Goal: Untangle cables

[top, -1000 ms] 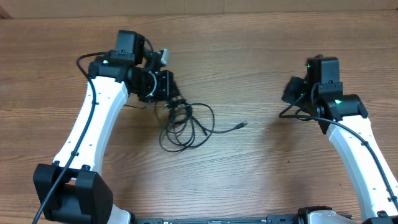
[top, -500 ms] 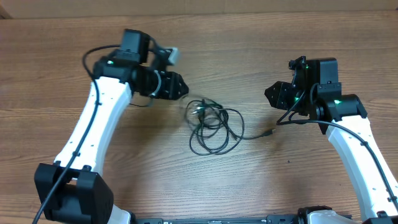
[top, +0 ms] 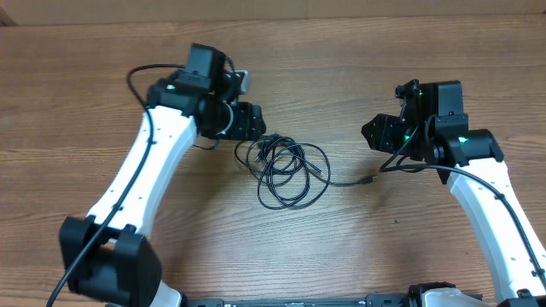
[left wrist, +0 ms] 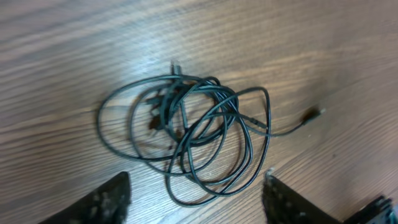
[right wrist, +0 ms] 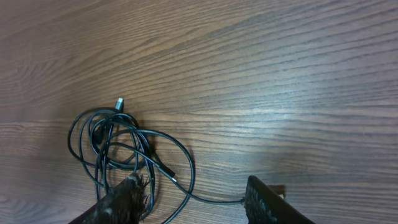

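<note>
Overhead: the cables [top: 286,170] lie as one tangled coil of loops near the middle of the table [top: 358,51], with a plug tip [top: 367,181] trailing toward the right edge. The left gripper [top: 254,126] sits at the coil's far-left side, and the right gripper [top: 374,135] is near the plug.

Left wrist: its fingers [left wrist: 109,199] are spread wide and hold nothing; the coil lies beyond them.

Right wrist: these fingers are likewise spread and empty.

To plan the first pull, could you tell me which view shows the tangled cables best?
Left wrist: the cables fill the frame, loops distinct. Overhead shows them small; right wrist shows them low, partly hidden.
</note>
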Action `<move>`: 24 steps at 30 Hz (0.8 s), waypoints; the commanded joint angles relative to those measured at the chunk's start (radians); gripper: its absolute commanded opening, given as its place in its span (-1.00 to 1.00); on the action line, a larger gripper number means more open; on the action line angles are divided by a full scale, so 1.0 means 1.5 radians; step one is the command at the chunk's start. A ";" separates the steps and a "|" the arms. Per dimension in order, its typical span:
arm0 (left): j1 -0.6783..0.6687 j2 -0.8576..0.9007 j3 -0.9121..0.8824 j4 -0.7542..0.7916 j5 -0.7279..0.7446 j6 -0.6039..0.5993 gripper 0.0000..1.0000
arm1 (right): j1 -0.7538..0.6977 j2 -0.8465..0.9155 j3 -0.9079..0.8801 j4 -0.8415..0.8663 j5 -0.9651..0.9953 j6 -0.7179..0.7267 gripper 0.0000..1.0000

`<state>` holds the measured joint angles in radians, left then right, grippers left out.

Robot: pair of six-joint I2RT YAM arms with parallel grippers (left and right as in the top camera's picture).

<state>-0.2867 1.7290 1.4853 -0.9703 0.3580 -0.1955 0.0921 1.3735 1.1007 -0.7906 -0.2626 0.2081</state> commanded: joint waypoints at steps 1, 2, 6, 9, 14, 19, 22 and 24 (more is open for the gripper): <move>-0.020 0.061 -0.012 0.010 -0.024 -0.005 0.19 | 0.000 -0.007 0.009 -0.003 -0.003 -0.005 0.01; -0.027 0.084 -0.012 0.018 -0.035 -0.008 0.13 | 0.000 -0.007 0.009 -0.005 -0.003 -0.005 0.01; -0.040 0.144 -0.012 0.049 -0.057 -0.010 0.08 | 0.000 -0.007 0.009 -0.010 -0.003 -0.005 0.01; -0.043 0.183 -0.012 0.080 -0.056 -0.010 0.06 | 0.000 -0.007 0.009 -0.014 -0.003 -0.005 0.01; -0.045 0.220 -0.012 0.116 -0.051 -0.010 -0.02 | 0.000 -0.007 0.009 -0.016 -0.003 -0.005 0.01; -0.045 0.228 -0.012 0.118 -0.052 -0.010 -0.24 | 0.000 -0.007 0.009 -0.016 -0.003 -0.005 0.01; -0.047 0.228 -0.012 0.113 -0.051 -0.010 -0.53 | 0.000 -0.007 0.009 -0.016 -0.003 -0.005 0.01; -0.051 0.228 -0.016 0.111 -0.052 -0.009 -0.64 | 0.000 -0.007 0.009 -0.016 -0.003 -0.005 0.01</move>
<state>-0.3477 2.0613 1.4731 -0.7990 0.2909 -0.2092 0.0925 1.3735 1.1007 -0.8139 -0.2626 0.2085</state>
